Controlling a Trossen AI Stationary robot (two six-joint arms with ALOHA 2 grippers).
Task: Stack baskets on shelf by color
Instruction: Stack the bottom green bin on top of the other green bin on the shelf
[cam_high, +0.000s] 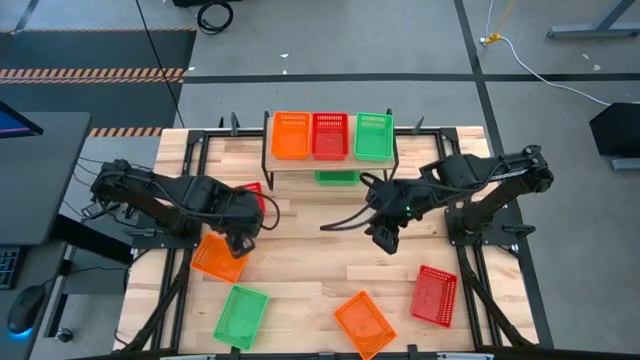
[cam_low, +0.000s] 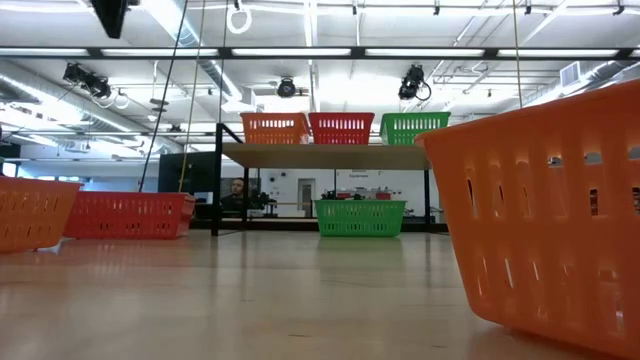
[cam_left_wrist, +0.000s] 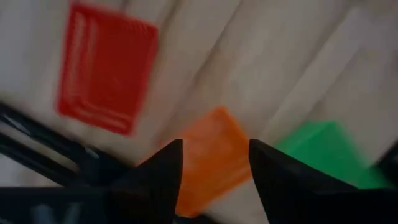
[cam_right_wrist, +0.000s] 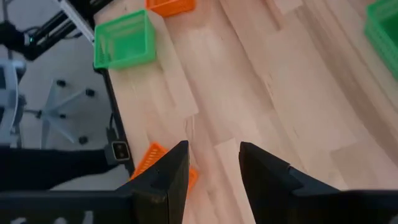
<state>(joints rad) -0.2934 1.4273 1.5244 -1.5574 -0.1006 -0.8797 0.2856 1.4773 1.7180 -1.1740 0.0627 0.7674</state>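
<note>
Three small perforated plastic baskets stand in a row on the light wood top board of the low black-legged shelf (cam_high: 330, 160): an orange basket (cam_high: 291, 134), a red basket (cam_high: 330, 135) and a green basket (cam_high: 373, 135). Each forms the base of one colour stack. A second green basket (cam_high: 337, 177) sits under the shelf, between its legs; the low view confirms this position.

Five further baskets lie on the wood-plank tabletop, forward of the shelf:
- A red basket (cam_high: 252, 193) near the shelf's left legs, partly hidden by the left arm.
- An orange basket (cam_high: 218, 257) farther forward on the left, just beside the left gripper (cam_high: 240, 238).
- A green basket (cam_high: 241, 315) well forward of the shelf, on the left.
- An orange basket (cam_high: 363, 322) well forward of the shelf, near the centre.
- A red basket (cam_high: 435, 295) forward of the shelf, on the right.

Judged progress: roughly one third complete. Only the first layer is placed; six baskets remain to be stacked.

Left gripper: fingers apart with nothing between them in the left wrist view, positioned over the orange basket on the left. Right gripper (cam_high: 385, 236): forward of the shelf's right end, fingers apart and empty, above bare tabletop.
</note>
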